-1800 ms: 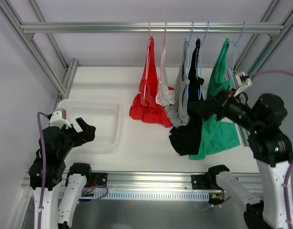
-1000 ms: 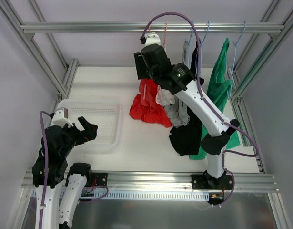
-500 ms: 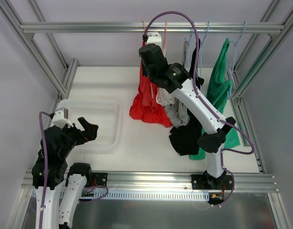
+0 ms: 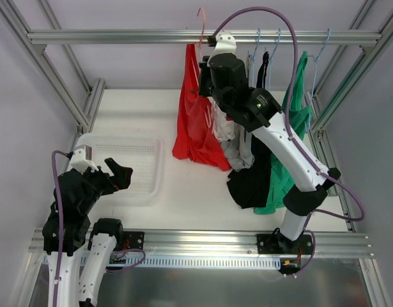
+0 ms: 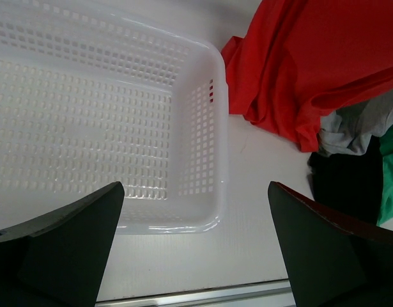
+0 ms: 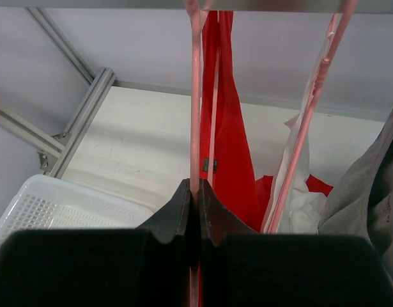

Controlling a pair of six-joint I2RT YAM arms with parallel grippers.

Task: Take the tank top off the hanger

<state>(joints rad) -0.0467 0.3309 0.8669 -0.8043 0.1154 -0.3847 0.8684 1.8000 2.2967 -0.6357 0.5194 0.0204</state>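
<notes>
Fingers (image 6: 178, 214) of right gripper (image 6: 197, 192) pressed together on the thin wire stem of the pink hanger (image 6: 195, 96), which passes straight up between them; nothing else in the grip. Red tank top (image 6: 229, 134) hangs on this hanger, just behind the stem in the wrist view. Top view: the garment (image 4: 192, 121) drapes long from the hanger (image 4: 200, 19) down to the table (image 4: 138, 115), lower hem bunched on the surface. Hanger hook shows above the rail (image 4: 119, 36); cannot tell whether the two touch. Right gripper (image 4: 206, 80) sits at the top of the garment, arm reaching up from its base at the near edge. Immediately right of the red piece: a white garment (image 4: 223, 128) on a second pink hanger (image 6: 311, 96), then grey garment (image 4: 242, 150), black garment (image 4: 250, 182), green garment (image 4: 298, 102), all in a row. Left gripper (image 4: 116, 174) well apart from the rack, fingers spread wide and holding nothing, poised over the near right corner of the white basket (image 5: 222, 128), whose right wall lies near the red hem (image 5: 298, 64).
</notes>
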